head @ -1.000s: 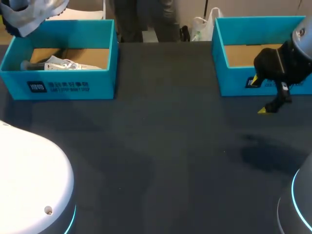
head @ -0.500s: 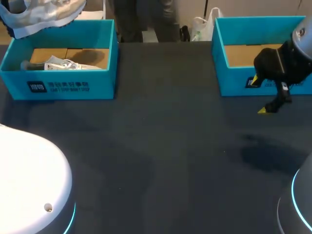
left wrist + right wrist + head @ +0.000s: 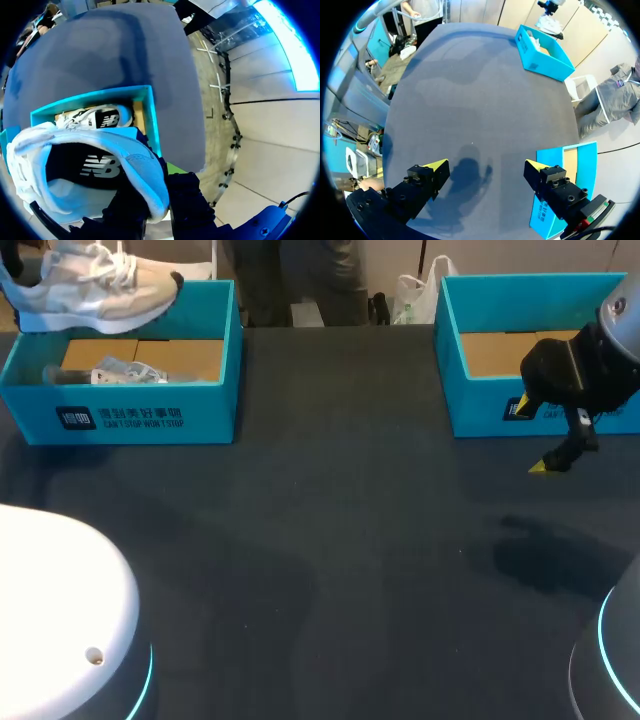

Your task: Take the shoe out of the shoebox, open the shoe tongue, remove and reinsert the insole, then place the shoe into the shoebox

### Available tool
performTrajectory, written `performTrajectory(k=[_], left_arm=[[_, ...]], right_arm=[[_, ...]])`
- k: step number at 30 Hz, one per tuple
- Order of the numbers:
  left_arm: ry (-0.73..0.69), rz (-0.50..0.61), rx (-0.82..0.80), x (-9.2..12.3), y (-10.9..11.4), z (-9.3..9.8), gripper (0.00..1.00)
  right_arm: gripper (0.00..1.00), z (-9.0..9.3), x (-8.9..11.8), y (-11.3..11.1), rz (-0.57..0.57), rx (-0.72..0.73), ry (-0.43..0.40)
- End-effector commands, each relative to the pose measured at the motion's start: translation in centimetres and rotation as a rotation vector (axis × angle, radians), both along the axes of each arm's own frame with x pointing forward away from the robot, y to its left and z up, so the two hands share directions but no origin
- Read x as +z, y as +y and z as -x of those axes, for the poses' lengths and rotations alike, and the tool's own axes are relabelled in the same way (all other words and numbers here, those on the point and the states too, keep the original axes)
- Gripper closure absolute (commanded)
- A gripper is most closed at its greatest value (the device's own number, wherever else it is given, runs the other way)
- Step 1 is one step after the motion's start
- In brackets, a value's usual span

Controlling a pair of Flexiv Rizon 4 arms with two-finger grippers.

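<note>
A white and beige shoe (image 3: 90, 285) hangs in the air above the back wall of the left teal shoebox (image 3: 130, 415). In the left wrist view the shoe (image 3: 90, 170) fills the space right at my left gripper (image 3: 152, 212), which is shut on its heel collar; the yellow tips are hidden by the shoe. A second white shoe (image 3: 125, 370) lies inside that box (image 3: 150, 117). My right gripper (image 3: 532, 435) hovers in front of the right teal shoebox (image 3: 480, 405). It stands open (image 3: 485, 165) with nothing between its fingers.
The right shoebox (image 3: 565, 170) shows a bare cardboard floor and lies just beside my right gripper. Dark tabletop (image 3: 330, 540) stretches between the two boxes. The bases of my arms sit at the two near corners.
The held shoe has swung rightward and levelled out above the left box, coming more fully into the head view. My right arm has not moved.
</note>
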State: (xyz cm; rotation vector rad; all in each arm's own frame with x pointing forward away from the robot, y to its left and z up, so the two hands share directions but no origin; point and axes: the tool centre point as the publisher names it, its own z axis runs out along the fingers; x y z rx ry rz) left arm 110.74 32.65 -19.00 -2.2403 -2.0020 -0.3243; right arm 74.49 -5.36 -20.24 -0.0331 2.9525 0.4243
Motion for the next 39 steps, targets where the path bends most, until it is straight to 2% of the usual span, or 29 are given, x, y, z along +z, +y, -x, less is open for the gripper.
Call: performTrajectory(k=[1, 11, 19, 28, 39], left_arm=[[-0.002, 0.0, 0.02, -0.6, -0.1, -0.3, 1.0], [0.014, -0.009, 0.034, -2.0, -0.5, -1.3, 1.0], [-0.003, -0.037, 0.071, -3.4, -0.1, -2.8, 1.0], [0.005, -0.08, 0.08, -6.4, -0.4, -4.0, 1.0], [-0.009, -0.073, 0.116, -8.5, -0.8, -5.0, 1.0]], right_arm=[[0.0, -0.1, -0.1, 0.1, 0.002, 0.0, 0.001], [0.0, -0.1, -0.1, 0.1, 0.002, 0.0, 0.001], [0.0, -0.1, -0.1, 0.1, 0.002, 0.0, 0.001], [0.0, -0.1, -0.1, 0.1, 0.002, 0.0, 0.001], [0.0, -0.1, -0.1, 0.1, 0.002, 0.0, 0.001]])
